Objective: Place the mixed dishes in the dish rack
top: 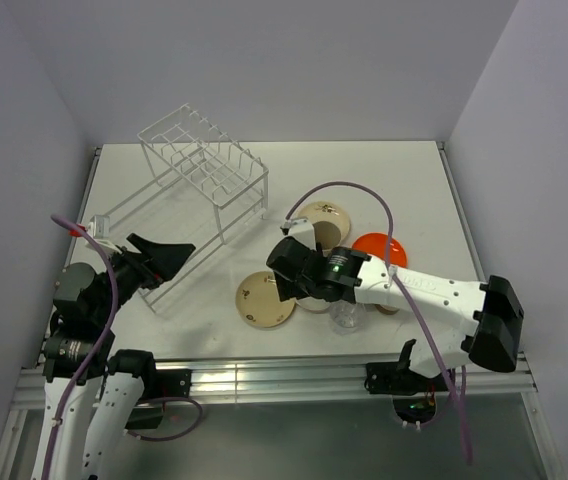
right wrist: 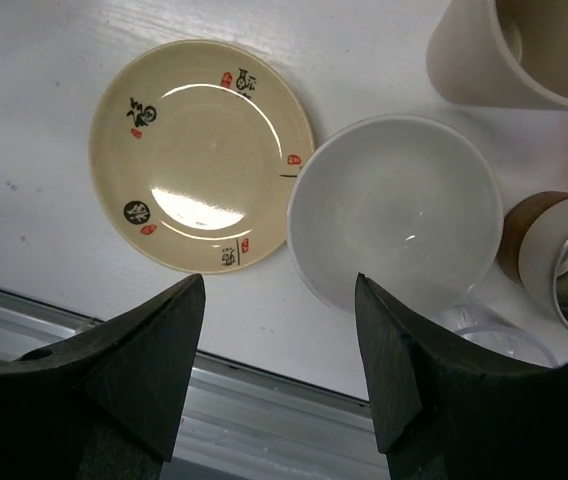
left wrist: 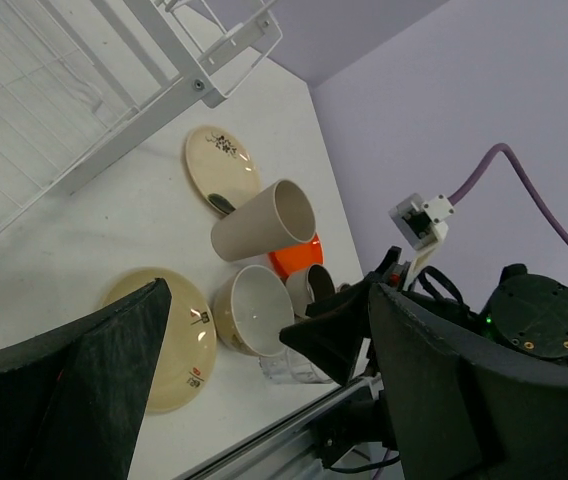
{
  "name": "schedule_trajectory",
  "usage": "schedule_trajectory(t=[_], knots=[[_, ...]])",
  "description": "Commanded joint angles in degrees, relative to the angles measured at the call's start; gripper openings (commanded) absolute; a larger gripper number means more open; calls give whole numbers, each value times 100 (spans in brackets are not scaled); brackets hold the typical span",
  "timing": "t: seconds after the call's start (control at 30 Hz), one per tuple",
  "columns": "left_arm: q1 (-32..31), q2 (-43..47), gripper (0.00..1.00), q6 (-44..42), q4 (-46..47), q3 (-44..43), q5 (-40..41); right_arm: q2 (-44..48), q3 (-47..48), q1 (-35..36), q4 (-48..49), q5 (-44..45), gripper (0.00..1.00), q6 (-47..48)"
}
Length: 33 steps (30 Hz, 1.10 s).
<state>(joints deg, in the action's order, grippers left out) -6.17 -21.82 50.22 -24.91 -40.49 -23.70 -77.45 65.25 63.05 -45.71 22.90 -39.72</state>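
Observation:
The white wire dish rack [top: 204,165] stands at the back left, and its low tray section [top: 144,235] reaches toward my left arm. A cream plate [top: 266,298] lies near the front edge, and a second one [top: 326,220] lies behind it. The orange plate [top: 379,247] and the clear glass [top: 346,316] lie by my right arm. My right gripper [right wrist: 279,295] is open and empty. It hovers between the cream plate [right wrist: 202,155] and the white bowl [right wrist: 394,212]. My left gripper [top: 172,258] is open and empty over the tray section.
The tall beige cup [left wrist: 264,220] stands upright behind the bowl [left wrist: 254,310]. A metal cup [right wrist: 564,265] stands to the right of the bowl, with the glass [right wrist: 494,335] in front of it. The table's aluminium front rail [top: 284,375] runs close by.

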Motion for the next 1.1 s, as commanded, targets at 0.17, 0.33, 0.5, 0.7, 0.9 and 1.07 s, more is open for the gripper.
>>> schedule_trajectory(t=[0.17, 0.33, 0.5, 0.7, 0.9, 1.07], knots=[[29, 73, 87, -47, 126, -47, -249, -490, -250, 59, 616, 207, 61, -88], [29, 64, 88, -65, 65, -99, -293, -727, -268, 24, 766, 189, 58, -62], [29, 47, 88, -100, 3, -152, -293, -886, -364, 6, 906, 172, 54, -71], [29, 38, 88, -109, 3, -108, -363, -825, -469, -29, 828, 391, 52, -158], [29, 11, 88, -109, 38, -56, -442, -254, -803, -625, 634, 549, 50, 34], [29, -15, 88, -73, 100, 6, -495, 239, -1269, -1303, 704, 347, 46, 508]])
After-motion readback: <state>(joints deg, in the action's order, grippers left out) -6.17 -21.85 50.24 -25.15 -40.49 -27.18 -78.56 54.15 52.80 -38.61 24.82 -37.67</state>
